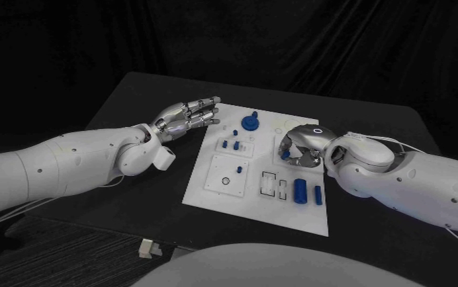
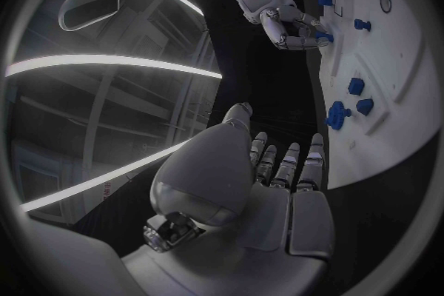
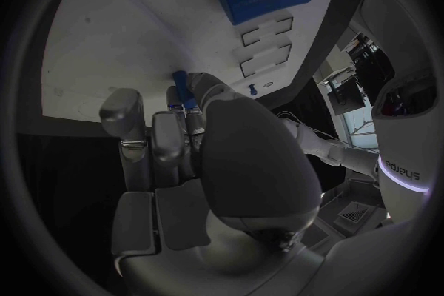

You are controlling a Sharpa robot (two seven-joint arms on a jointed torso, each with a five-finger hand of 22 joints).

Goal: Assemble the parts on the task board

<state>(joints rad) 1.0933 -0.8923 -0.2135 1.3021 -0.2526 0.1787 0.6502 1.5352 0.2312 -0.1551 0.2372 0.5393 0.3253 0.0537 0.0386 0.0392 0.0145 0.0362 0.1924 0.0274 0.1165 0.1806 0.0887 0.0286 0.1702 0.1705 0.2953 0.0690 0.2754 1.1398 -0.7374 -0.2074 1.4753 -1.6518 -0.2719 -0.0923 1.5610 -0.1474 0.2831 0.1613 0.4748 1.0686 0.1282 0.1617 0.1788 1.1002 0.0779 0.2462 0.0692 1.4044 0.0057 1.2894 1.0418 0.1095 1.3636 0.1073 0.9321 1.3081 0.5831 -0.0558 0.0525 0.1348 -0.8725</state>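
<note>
One blue peg (image 3: 181,86) pinched (upright) in right hand (image 1: 298,146).

The task board (image 1: 215,188) is plain white on the black table (image 1: 124,108). On the board, the round part (image 1: 250,123), the long cylinder (image 1: 300,191) and the small peg (image 3: 181,85) are all blue. The left hand (image 1: 188,116) at the board's edge and the right hand (image 1: 298,147) over the board are silver on white arms.
</note>
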